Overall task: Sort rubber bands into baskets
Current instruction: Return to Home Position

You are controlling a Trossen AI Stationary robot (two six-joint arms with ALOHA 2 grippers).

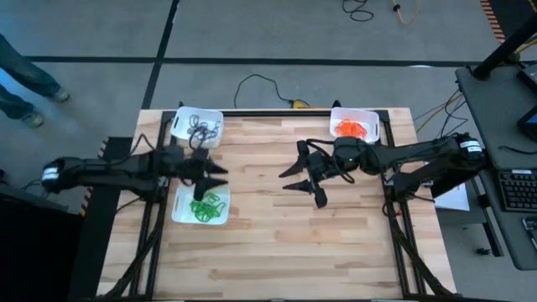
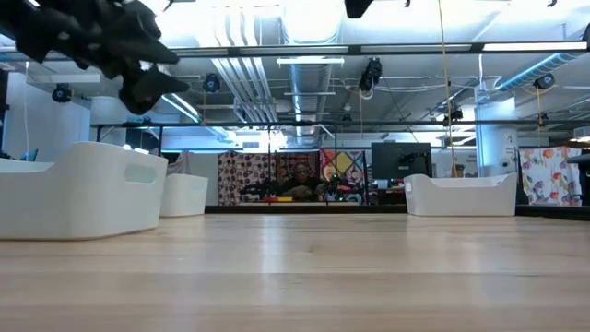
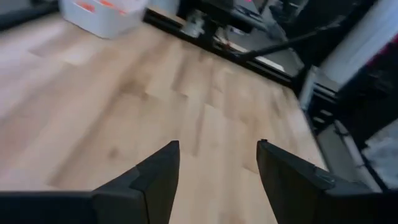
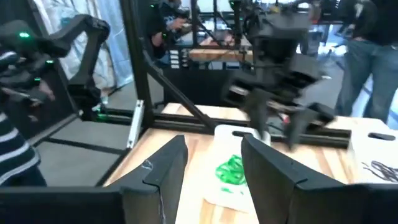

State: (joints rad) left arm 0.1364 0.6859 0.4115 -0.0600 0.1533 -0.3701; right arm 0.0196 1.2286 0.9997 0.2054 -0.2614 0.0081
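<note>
At 10 o'clock on the worktop (image 1: 277, 243) sits the dark-band basket (image 1: 180, 120) with its dark rubber bands (image 1: 204, 130), and at 8 o'clock the green-band basket (image 1: 179, 210) holds the green rubber bands (image 1: 208, 207). The left gripper (image 1: 220, 175) hovers between the two, its fingers (image 3: 155, 183) spread and empty. Its way home is best taken upward first, then back toward 9 o'clock, so the wrist clears both rims. Near the centre hangs the right gripper (image 1: 294, 178), fingers (image 4: 165, 165) likewise spread around nothing. It should lift and draw back toward 3 o'clock, passing on the 6 o'clock side of the orange-band basket (image 1: 373, 126) and its orange rubber bands (image 1: 354, 128) at 1 o'clock.
</note>
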